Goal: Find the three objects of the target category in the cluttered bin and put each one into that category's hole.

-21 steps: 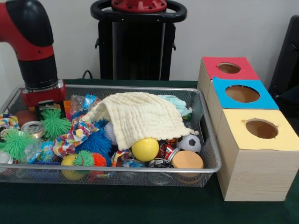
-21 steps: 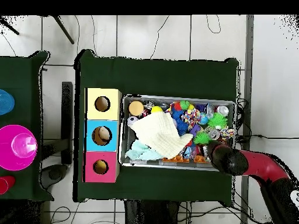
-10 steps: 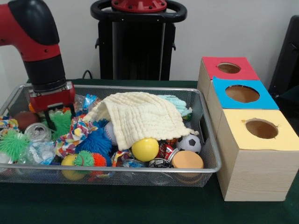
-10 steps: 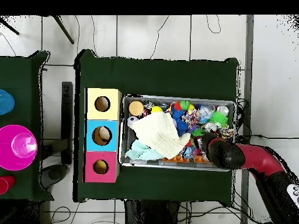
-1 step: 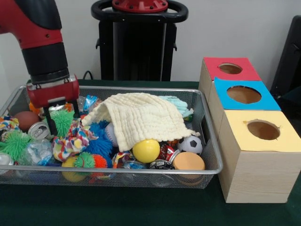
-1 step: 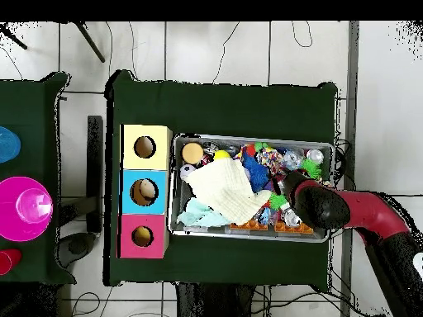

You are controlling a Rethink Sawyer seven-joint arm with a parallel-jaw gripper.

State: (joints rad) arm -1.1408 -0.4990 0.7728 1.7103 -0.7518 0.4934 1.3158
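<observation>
My gripper (image 5: 61,120) hangs over the left part of the wire bin (image 5: 117,170), its two dark fingers (image 5: 48,125) on either side of a green spiky ball (image 5: 61,121), wide open. In the overhead view that same green spiky ball (image 6: 277,201) shows at the tip of the red arm (image 6: 355,213). Three holed boxes stand beside the bin: red (image 5: 214,70), blue (image 5: 223,96) and yellow (image 5: 282,141). The bin also holds a second green spiky ball (image 5: 14,143), a blue spiky ball (image 5: 99,143), a yellow ball (image 5: 146,150) and a small soccer ball (image 5: 190,144).
A cream cloth (image 5: 141,117) drapes over the middle of the bin and hides what lies beneath. A drink can (image 5: 37,131), a brown ball (image 5: 24,120), a patterned rag (image 5: 70,141) and an orange lid (image 5: 188,161) crowd the bin.
My gripper has shifted toward the bin's middle and risen slightly. The green spiky ball has stayed in the bin.
</observation>
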